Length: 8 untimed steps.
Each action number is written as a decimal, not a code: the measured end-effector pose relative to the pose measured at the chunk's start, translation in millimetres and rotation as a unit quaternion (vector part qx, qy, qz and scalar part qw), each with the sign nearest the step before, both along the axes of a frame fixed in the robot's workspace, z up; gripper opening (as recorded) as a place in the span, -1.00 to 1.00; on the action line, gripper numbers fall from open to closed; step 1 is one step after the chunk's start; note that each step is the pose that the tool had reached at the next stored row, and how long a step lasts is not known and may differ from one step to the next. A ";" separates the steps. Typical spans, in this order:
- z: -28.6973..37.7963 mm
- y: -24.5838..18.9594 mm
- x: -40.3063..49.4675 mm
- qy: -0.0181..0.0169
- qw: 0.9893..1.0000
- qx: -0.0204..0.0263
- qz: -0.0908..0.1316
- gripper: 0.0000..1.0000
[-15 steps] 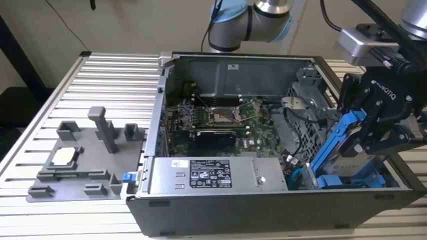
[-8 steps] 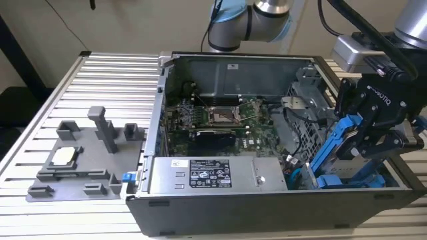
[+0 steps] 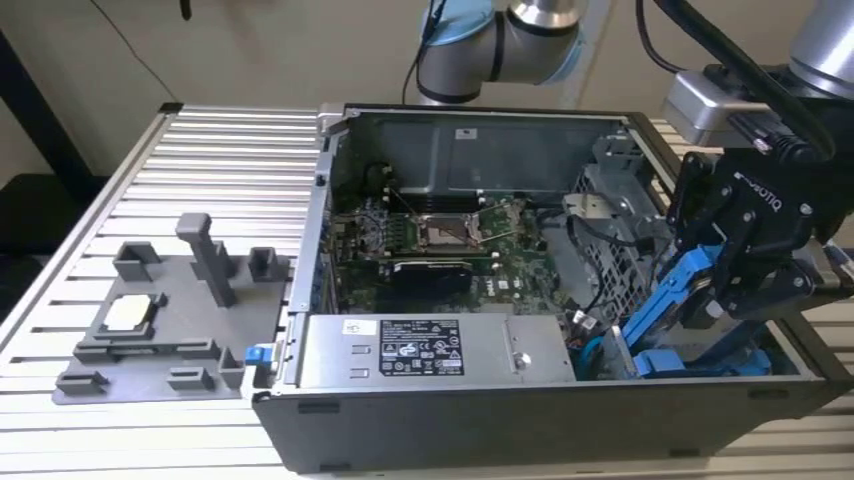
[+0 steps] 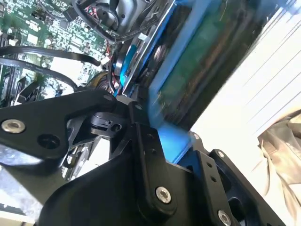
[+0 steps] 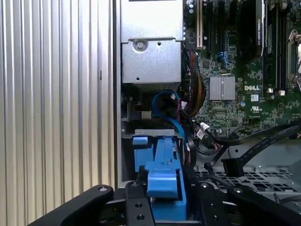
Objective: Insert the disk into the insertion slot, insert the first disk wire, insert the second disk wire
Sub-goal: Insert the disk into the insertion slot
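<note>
- We see the gripper [image 3: 727, 290] at the exterior view's right end of the open computer case [image 3: 534, 425]. Its fingers [image 5: 138, 207] are closed on the blue bracket of the disk [image 3: 674, 292].
- The disk stands on edge, steeply tilted. Its long axis climbs from its lower end, down at the insertion slot [image 3: 701, 362], toward the exterior view's upper right.
- In the second wrist view the disk's green circuit-board face shows.
- The power-supply box [image 3: 427, 350] lies beside the slot, toward the exterior view's left.
</note>
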State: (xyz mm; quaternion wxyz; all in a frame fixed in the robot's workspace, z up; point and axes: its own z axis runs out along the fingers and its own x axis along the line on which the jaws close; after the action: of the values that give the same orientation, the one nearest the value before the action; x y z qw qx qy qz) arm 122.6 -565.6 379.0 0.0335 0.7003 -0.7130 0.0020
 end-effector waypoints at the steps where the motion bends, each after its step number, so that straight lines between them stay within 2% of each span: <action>1: 0.1 0.0 0.0 0.000 1.000 0.000 0.000 -0.06; 8: 1.3 0.0 0.0 0.001 1.000 0.000 0.000 -0.06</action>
State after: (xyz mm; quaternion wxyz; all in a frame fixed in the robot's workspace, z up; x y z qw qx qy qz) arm 122.6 -565.6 380.3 0.0345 0.7004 -0.7130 0.0010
